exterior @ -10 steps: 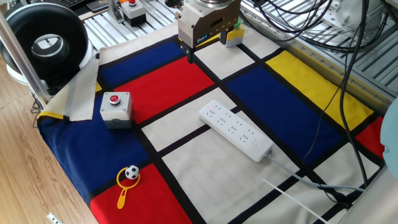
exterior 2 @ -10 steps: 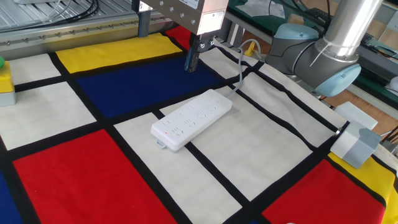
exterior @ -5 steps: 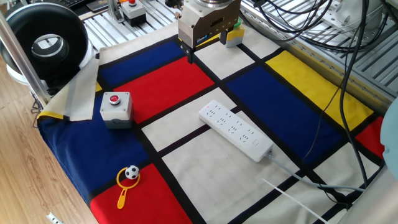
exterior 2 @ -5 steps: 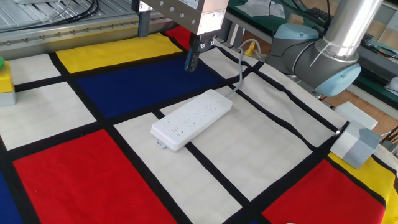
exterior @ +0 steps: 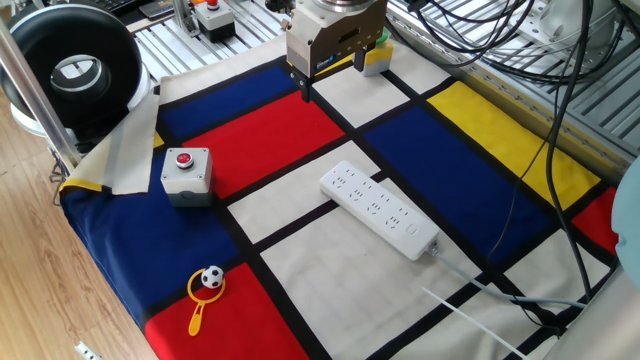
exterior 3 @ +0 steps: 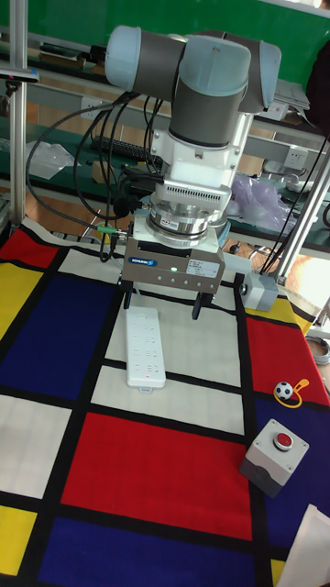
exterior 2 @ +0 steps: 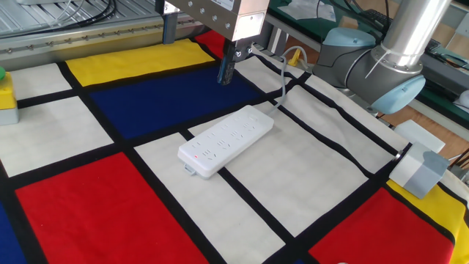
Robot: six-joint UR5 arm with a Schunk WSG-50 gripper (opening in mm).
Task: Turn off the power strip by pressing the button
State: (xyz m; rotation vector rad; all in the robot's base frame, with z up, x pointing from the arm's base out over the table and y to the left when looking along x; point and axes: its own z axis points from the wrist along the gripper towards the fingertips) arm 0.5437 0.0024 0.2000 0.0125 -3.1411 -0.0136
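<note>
Gripper [exterior 3: 163,303]: hangs from the arm above the cloth, its fingers [exterior 3: 130,298] pointing down. The tall fixed view shows them set wide apart with nothing between them.
Power strip [exterior: 380,210]: lies flat on the coloured cloth [exterior: 300,140], mostly on white panels and over a black line. Its cable leaves the end nearer the robot's base.
Button [exterior: 411,231]: a faint round outline on the strip's top face, close to the cable end. It is too small to say if it is pressed.
Strip relative to gripper: in the tall fixed view the strip lies below the gap between the fingers, and its far end shows in full, short of the gripper body. Both fixed views show the fingertips up in the air, apart from the strip, with nothing touching it.
Contact: none; the strip's casing and button are uncovered.
Red button box [exterior: 186,170]: stands on the cloth, well apart from the strip.
</note>
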